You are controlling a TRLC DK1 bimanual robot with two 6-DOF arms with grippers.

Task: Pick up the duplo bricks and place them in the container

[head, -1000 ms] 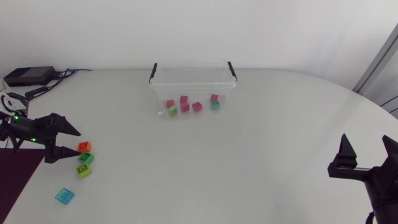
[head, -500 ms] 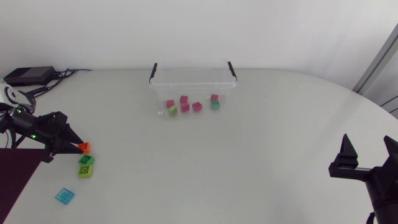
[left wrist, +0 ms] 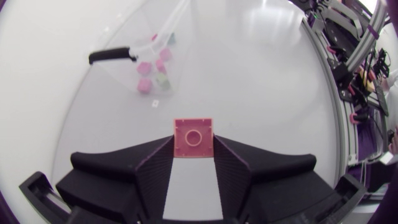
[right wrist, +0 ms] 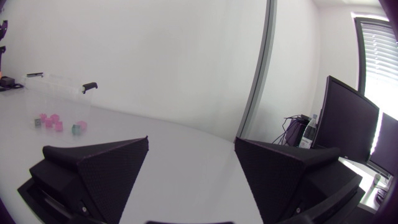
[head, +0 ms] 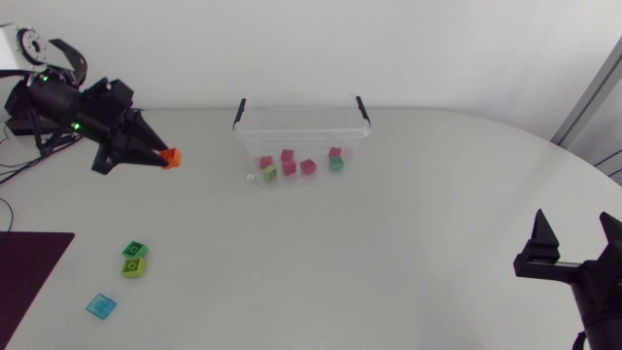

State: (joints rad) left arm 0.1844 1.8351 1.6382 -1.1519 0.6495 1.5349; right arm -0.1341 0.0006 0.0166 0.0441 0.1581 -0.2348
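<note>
The left gripper [head: 158,155] is clamped on an orange duplo brick [head: 172,157], left of the clear container [head: 301,136]. The right gripper [right wrist: 191,149], fingers apart, sits far to the container's right. Two green bricks [head: 133,259] and a blue brick [head: 100,305] lie well apart from the container, to its left.

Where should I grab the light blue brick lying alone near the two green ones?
Probably from straight above, fingers on two opposite side walls of the light blue brick. It lies flat on the table, apart from the green bricks, so its sides are free. It looks turned at an angle; rotate the wrist to match.
</note>
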